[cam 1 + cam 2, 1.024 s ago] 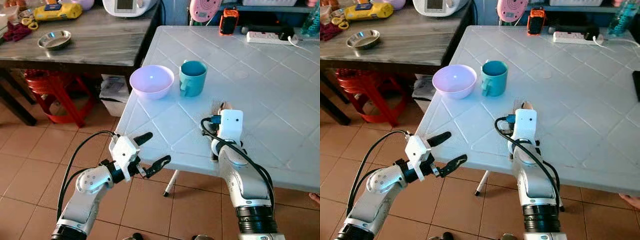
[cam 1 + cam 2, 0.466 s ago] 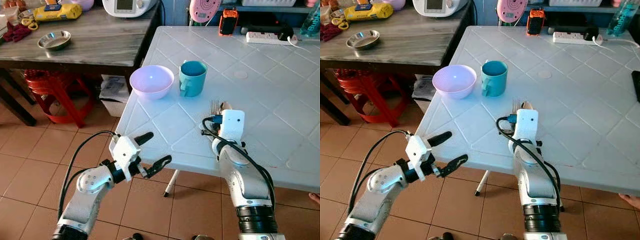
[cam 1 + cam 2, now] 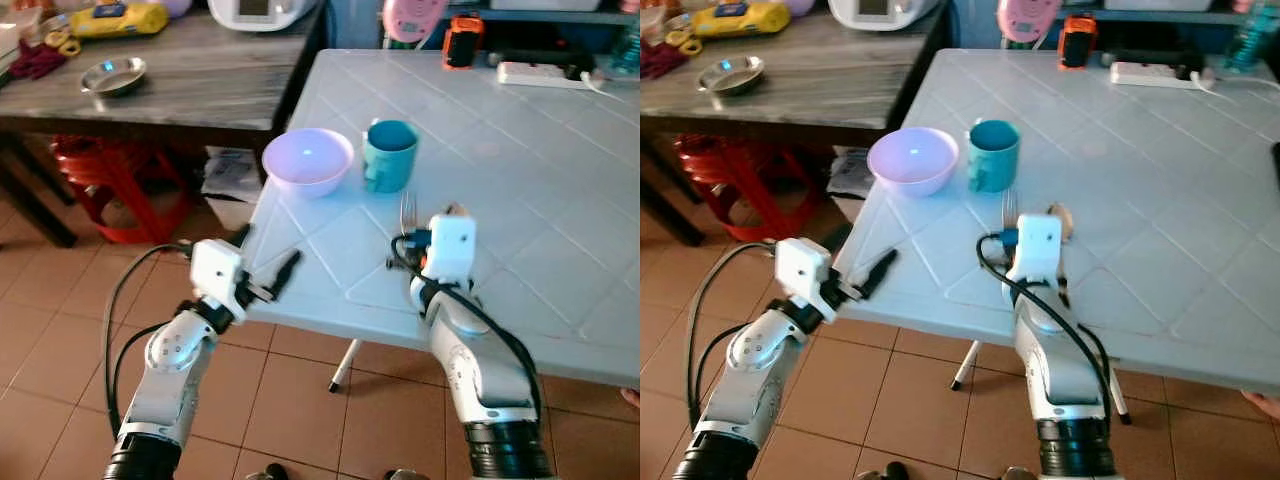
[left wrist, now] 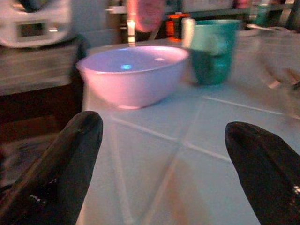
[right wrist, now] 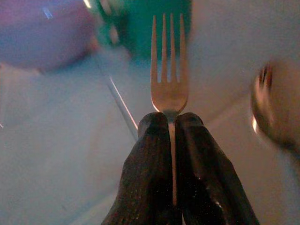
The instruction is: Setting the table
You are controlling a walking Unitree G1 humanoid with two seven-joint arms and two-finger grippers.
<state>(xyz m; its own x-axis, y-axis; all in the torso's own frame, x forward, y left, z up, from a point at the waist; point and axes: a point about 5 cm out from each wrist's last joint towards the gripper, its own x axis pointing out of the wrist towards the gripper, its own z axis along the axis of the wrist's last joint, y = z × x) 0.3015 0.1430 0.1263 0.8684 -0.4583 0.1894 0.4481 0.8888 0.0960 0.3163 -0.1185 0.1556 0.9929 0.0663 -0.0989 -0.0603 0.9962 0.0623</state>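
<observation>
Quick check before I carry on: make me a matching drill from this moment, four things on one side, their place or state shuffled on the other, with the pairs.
Things:
1. fork
2. bowl
3. mug
4. left gripper

Place or state:
A. pink, near the table's left edge, beside the mug
B. open, at the table's near left edge, holding nothing
C. teal, on the table between the bowl and the fork
D. clamped in the right gripper, tines pointing toward the mug

Pairs: 1-D, 2-A, 3-C, 4-B
</observation>
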